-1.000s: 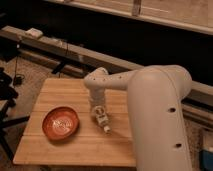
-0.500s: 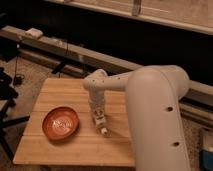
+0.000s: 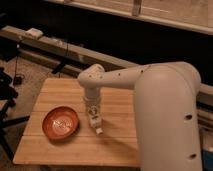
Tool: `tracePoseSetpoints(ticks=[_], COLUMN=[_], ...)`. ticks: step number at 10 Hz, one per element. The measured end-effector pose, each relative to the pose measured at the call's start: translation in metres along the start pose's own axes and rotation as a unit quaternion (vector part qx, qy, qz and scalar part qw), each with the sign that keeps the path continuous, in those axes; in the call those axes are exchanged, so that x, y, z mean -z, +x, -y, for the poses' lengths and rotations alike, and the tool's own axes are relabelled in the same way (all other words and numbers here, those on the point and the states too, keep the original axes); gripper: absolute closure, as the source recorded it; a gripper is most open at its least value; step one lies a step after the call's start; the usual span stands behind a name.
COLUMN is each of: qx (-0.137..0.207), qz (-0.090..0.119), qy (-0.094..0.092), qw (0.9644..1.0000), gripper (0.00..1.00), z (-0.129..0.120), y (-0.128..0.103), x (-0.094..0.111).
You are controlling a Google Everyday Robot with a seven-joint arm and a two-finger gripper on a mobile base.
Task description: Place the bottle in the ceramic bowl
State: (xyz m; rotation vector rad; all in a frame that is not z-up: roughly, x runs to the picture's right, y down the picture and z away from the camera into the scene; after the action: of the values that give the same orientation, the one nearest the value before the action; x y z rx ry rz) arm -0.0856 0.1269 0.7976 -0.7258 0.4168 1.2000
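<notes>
Bottle (image 3: pixel 96 124) sits in the grip of the gripper (image 3: pixel 93 114), whose fingers pinch its upper part. It hangs slightly tilted, with its pale lower end close above the desk (image 3: pixel 65 150); whether it touches the wood cannot be told. The gripper points straight down over the middle of the desk, on the end of the thick white arm (image 3: pixel 165 100). The orange-red bowl (image 3: pixel 49 128) stands on the desk just to the left in the view, apart from the bottle.

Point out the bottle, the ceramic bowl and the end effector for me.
bottle (image 3: pixel 98 129): camera view, its lower end.
ceramic bowl (image 3: pixel 44 124): camera view, left rim.
end effector (image 3: pixel 93 118): camera view, its tip, at the bottle, right of the bowl.
</notes>
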Motion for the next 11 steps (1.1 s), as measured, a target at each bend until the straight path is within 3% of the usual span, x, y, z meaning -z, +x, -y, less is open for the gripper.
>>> tracePoseSetpoints(ticks=[3, 4, 8, 11], qx=[0.074, 0.105, 0.173, 0.198], qz=[-0.001, -0.005, -0.016, -0.025], qy=[-0.023, -0.033, -0.052, -0.064], qw=[0.997, 0.9939, 0.9834, 0.9778], gripper=[1.0, 1.0, 0.98, 0.67], z=[-0.059, -0.082, -0.126, -0.141], y=[-0.007, -0.011, -0.015, -0.015], x=[0.024, 0.025, 0.022, 0.016])
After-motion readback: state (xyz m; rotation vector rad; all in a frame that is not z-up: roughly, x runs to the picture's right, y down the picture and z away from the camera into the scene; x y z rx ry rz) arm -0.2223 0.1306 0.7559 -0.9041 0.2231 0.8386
